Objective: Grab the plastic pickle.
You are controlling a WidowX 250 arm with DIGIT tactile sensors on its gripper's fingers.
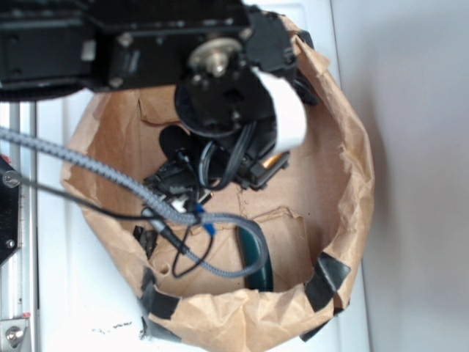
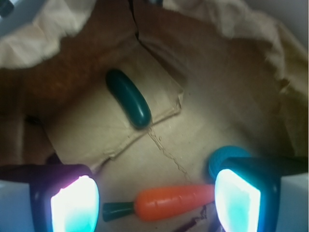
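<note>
Paper bag floor: plastic pickle lies free; gripper spread wide over carrot, away from pickle.

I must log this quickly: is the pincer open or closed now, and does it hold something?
Pincer: open, holding nothing; the dark green glossy plastic pickle lies apart from it on the paper bag floor.

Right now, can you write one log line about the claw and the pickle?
claw: open, empty, above bag floor | plastic pickle: lying loose, ungrasped, ahead of claw | carrot: between claw fingers | paper bag: holds all
</note>
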